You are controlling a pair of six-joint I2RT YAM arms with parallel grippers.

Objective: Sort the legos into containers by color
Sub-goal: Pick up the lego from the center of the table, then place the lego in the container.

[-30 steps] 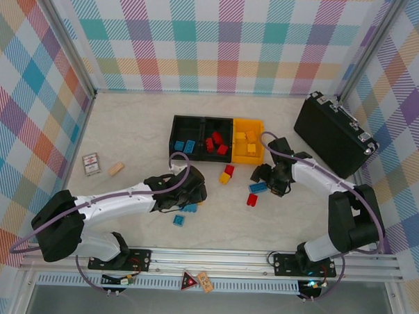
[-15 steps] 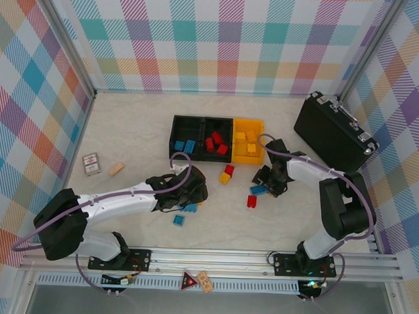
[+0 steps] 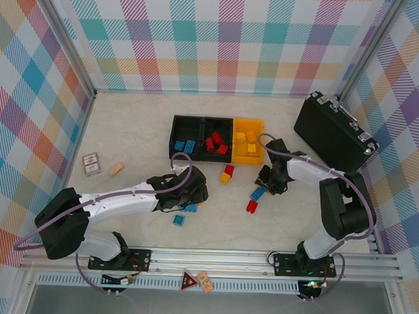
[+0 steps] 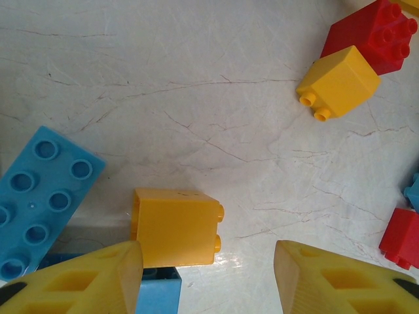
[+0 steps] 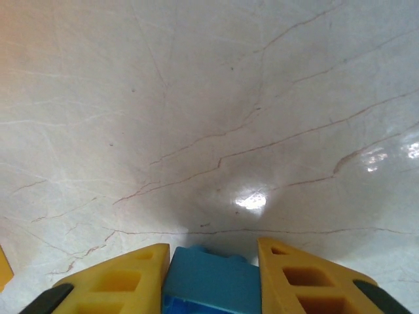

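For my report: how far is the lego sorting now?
Done: blue bricks in the left black bin, red ones in the middle bin, yellow ones in the yellow bin. In hand: the right jaws pinch a blue brick; the left jaws stand open by a yellow brick. Remaining: several loose bricks on the table.

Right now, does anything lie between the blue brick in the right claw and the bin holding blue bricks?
Yes. A red brick and a yellow brick lie on the straight line from the blue brick in the right claw to the left black bin. Carried above them, nothing visible blocks it.
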